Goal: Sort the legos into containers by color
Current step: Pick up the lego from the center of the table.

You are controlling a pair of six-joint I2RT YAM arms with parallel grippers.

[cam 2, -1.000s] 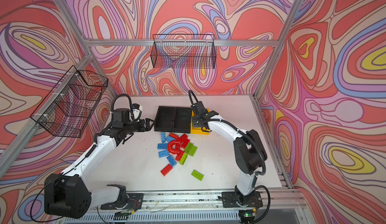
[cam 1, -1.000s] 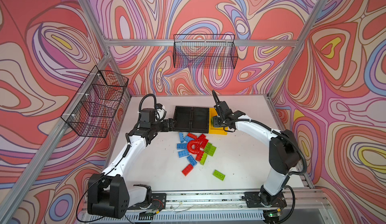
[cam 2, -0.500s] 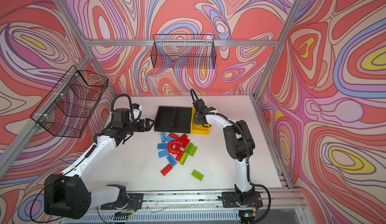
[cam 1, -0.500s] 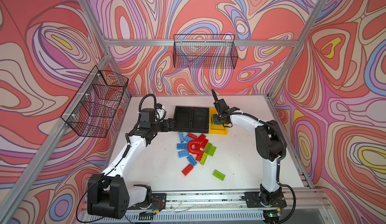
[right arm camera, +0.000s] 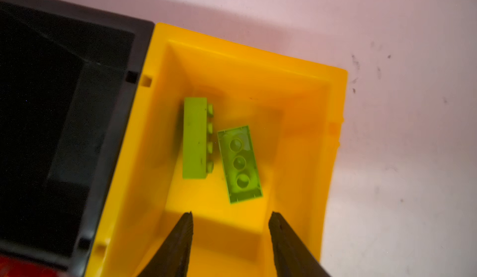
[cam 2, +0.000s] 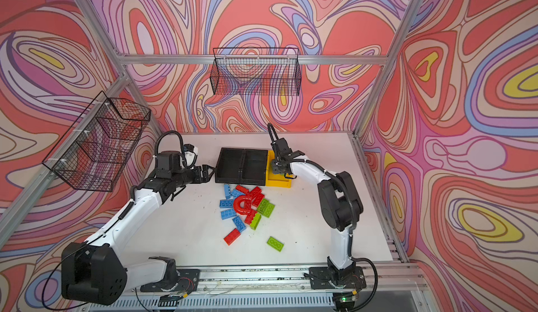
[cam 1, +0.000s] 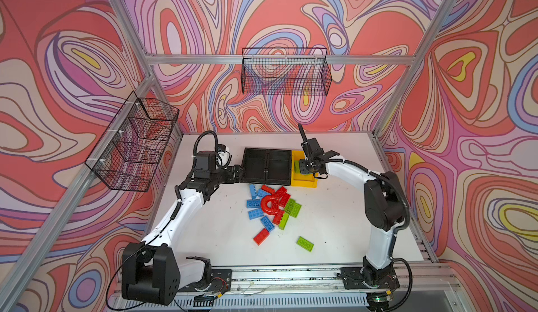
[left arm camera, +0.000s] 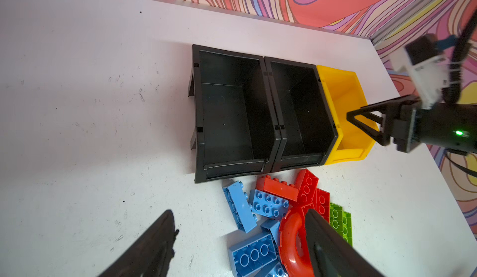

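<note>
- Table [cam 1: 203,223]: white, carries everything below.
- Black bins [left arm camera: 197,113]: two, joined side by side, floors bare.
- Yellow bin [right arm camera: 333,159]: joined at the row's end, holds two lime bricks.
- Loose legos [cam 1: 270,208]: blue, red and lime pile just before the bins.
- Left gripper [left arm camera: 238,212]: jaws wide, empty.
- Right gripper [right arm camera: 231,215]: over the yellow bin, jaws parted, empty.
- Side-lying brick [right arm camera: 195,138]: studs sideways.
- Inverted brick [right arm camera: 240,164]: just beside it, underside up.

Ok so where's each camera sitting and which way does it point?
Top views: high above the near edge, looking down at the table; left arm, right arm show.
Left wrist: on the left arm, facing the black bins; left hand shows.
Right wrist: above the yellow bin, looking in; right hand shows.
Shared: both wrist views show the yellow bin.
</note>
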